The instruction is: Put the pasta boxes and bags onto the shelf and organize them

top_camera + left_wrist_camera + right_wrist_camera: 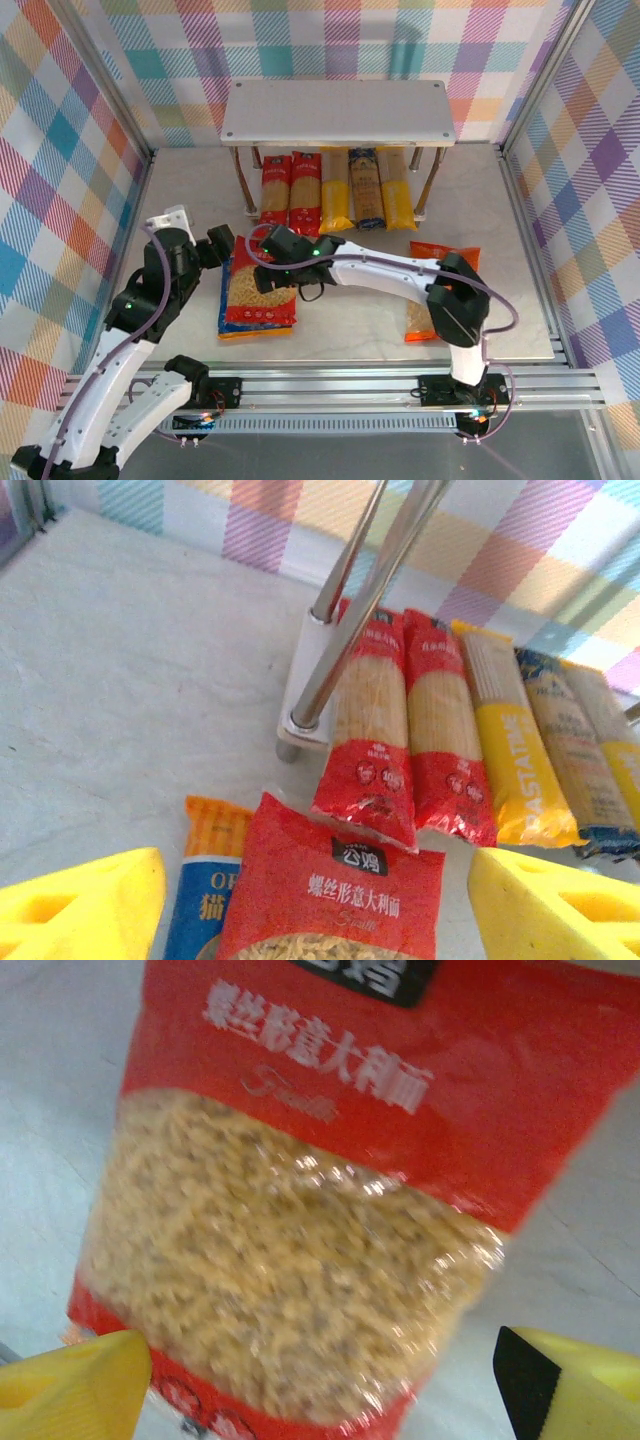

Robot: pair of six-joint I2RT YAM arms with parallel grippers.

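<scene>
Right wrist: we log right gripper (318, 1352) wide open, empty, above red bag (300, 1190); left gripper (315, 880) likewise open, empty. Next, probably: grasp bag, lift to shelf (338, 112).

Right arm reaches far across to the left, right hand (263, 241) fingers spread wide; left hand (224, 245) fingers likewise parted.

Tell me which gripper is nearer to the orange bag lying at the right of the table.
Right. The right gripper hangs over the red bag, well left of the orange bag. The left gripper sits even further left, by the red bag's far left corner.
</scene>
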